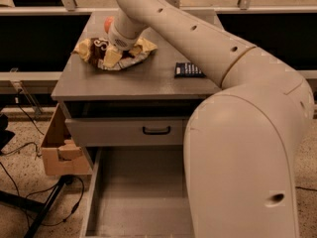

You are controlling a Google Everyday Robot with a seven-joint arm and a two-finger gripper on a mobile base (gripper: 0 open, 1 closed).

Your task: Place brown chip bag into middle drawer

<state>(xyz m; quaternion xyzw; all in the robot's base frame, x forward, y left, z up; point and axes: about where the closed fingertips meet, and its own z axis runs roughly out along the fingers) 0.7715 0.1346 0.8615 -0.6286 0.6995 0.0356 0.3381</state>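
Gripper [115, 53]: lowered onto the brown chip bag [94, 47], at the rear left of the cabinet [148, 83] top; it is partly open and closing.
Brown chip bag: lies crumpled on the cabinet top, rear left part.
Middle drawer [143, 197]: pulled out, low in front of the cabinet.
Navy packet [188, 69]: flat on the cabinet top, right side.
Orange ball [108, 24]: on the cabinet top, just behind the bag.

My gripper [115, 53] is down on the chip bag [91, 51], which lies at the back left of the counter [143, 86]. A ball [107, 24] sits just behind the bag. A flat packet [188, 70] lies well to its right. Below, the middle drawer [143, 197] stands open under a closed drawer front [114, 132]. A cardboard box [57, 152] sits to the left of the drawers.
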